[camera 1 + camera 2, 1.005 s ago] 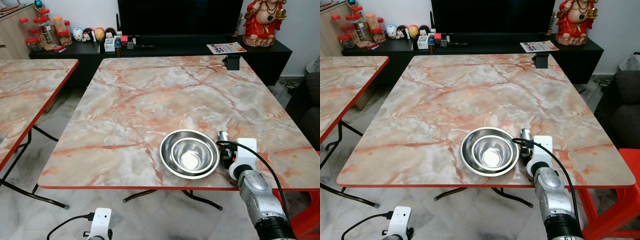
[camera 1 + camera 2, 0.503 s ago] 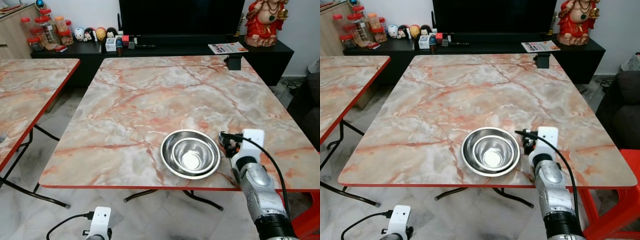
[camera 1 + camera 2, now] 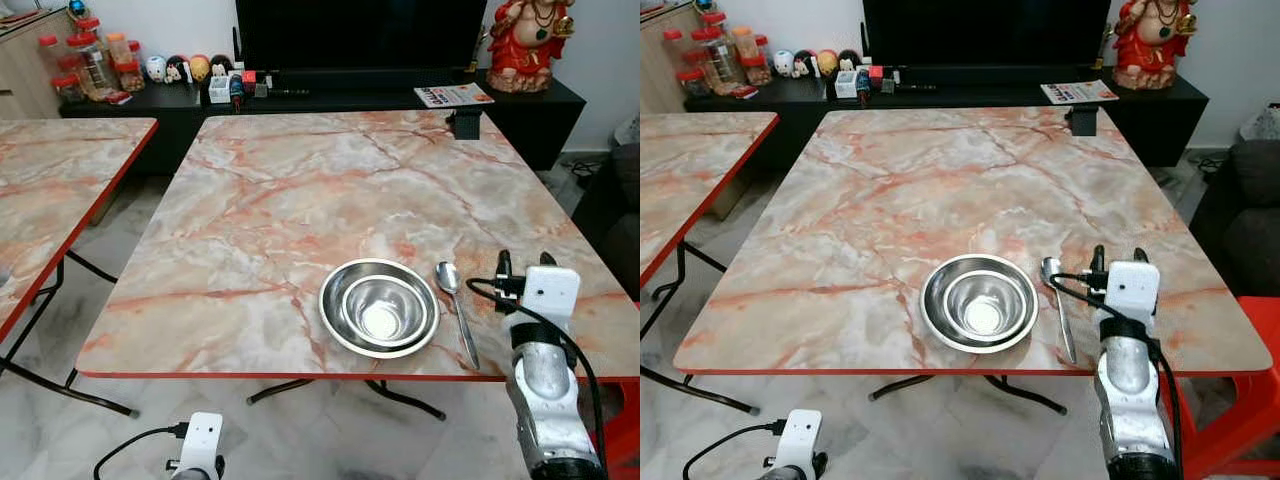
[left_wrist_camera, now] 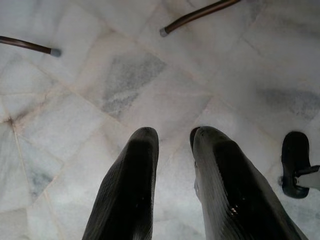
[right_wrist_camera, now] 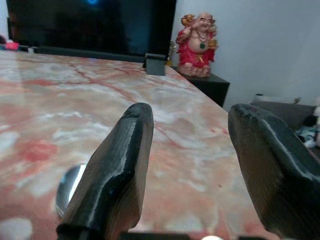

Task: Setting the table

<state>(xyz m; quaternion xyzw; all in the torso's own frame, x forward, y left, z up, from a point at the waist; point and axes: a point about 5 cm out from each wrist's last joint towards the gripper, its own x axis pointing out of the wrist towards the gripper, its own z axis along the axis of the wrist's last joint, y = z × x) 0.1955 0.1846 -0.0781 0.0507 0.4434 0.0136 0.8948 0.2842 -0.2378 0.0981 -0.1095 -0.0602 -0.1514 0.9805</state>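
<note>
The spoon [image 3: 456,308] now lies flat on the table [image 3: 300,190] just right of the steel bowls [image 3: 379,307], released by the right gripper [image 3: 520,265], which has drawn off to the spoon's right, fingers spread and empty, so that placement looks finished.

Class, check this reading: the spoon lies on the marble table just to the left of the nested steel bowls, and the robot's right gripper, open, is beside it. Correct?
One detail is wrong: the spoon lies just to the right of the nested steel bowls, not the left, as the left eye view shows. The rest holds: it is on the marble table, with the open right gripper beside it.
</note>
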